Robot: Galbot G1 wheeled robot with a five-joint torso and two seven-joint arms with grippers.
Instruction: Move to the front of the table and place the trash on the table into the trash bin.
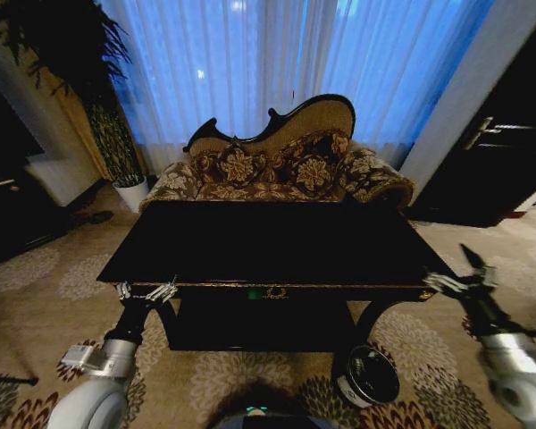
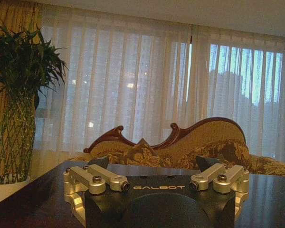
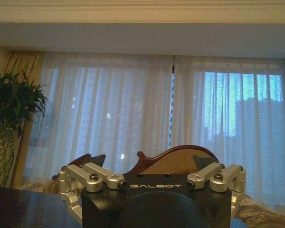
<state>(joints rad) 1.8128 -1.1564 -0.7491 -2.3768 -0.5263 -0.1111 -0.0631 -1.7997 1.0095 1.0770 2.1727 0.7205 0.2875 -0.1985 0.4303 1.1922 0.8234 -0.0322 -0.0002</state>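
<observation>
Here we are, square in front of the table [image 1: 268,246]; its tabletop is a broad, glossy black rectangle with a thin gold trim along the near edge and a small gold ornament at the middle of the front; curved dark legs frame a lower shelf beneath. No trash can be made out on that dark surface from the head view. The trash bin [image 1: 368,376] sits on the patterned carpet just beside the table's front right leg, a small black cylinder with a shiny rim, seen from above. The left gripper [image 1: 148,291] is raised at the table's front left corner, its silver fingers [image 2: 94,179] spread apart. The right gripper [image 1: 463,281] hangs off the front right corner, above and to the right of the bin, its metal fingers [image 3: 218,176] spread wide as well. Behind the table, a sofa [image 1: 277,165] with a carved dark wooden back and floral upholstery; sheer pale curtains [image 1: 286,63] glowing beyond; a leafy plant [image 1: 89,80] in a white pot to the left.
</observation>
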